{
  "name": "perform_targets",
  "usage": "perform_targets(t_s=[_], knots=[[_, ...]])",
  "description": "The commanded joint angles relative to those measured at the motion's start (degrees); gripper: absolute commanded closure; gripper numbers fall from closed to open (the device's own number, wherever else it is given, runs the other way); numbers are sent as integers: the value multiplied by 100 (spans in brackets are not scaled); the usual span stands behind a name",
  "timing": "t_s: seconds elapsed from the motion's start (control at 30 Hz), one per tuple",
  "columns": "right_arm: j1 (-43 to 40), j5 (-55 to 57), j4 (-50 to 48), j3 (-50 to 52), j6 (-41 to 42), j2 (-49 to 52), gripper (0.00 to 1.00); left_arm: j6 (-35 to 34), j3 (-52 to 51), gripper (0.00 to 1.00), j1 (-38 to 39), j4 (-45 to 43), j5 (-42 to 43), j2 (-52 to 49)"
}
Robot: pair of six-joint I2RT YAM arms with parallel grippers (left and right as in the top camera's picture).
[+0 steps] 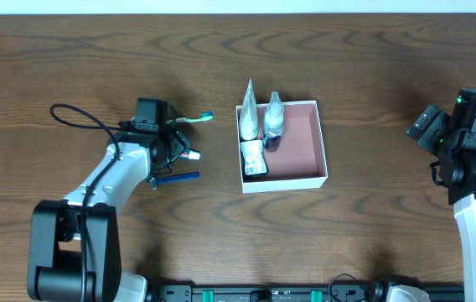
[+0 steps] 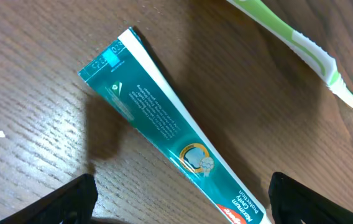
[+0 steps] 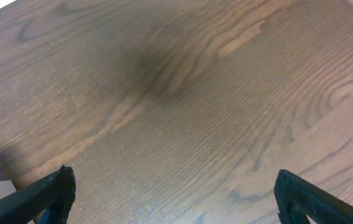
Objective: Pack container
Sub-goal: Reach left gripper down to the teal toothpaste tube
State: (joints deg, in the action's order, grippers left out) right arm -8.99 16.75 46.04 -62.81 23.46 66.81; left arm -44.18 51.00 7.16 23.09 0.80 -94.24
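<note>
Now | left tool (image 2: 183, 194) — wide over toothpaste (image 2: 158, 115) | right tool (image 3: 173, 186) — wide over table (image 3: 183, 74)

The desk (image 1: 372, 226) is dark brown wood with wavy lines. A toothpaste tube (image 2: 164, 118) lies flat on it. The tube is blue-green with white edges and tiny words. Its flat end points up and to the left in the left wrist view. Near it, but not touching, lies a green and white toothbrush (image 2: 294, 43). From above, a blue razor (image 1: 178, 177) lies a little nearer. Farther right are two shiny silver pouches (image 1: 248, 109) side by side.
</note>
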Motion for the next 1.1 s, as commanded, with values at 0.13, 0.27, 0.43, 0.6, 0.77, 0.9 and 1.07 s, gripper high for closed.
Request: perform_targets(t_s=[0.13,0.27,0.43,0.6,0.77,0.9,1.07], knots=[[-48,81,11,-2,9,7,1,-614,57,12,68,131,-466,-9],[-48,81,11,-2,9,7,1,-608,57,12,70,363,-391,-9],[-48,81,11,-2,9,7,1,-553,57,12,70,566,-382,-9],[-48,81,11,-2,9,7,1,-542,57,12,70,584,-337,-9],[-48,81,11,-2,9,7,1,688,57,12,70,195,190,-9],[-48,81,11,-2,9,7,1,2455,133,7,70,-28,719,28],[-48,81,11,-2,9,7,1,3519,151,2,70,-446,715,68]])
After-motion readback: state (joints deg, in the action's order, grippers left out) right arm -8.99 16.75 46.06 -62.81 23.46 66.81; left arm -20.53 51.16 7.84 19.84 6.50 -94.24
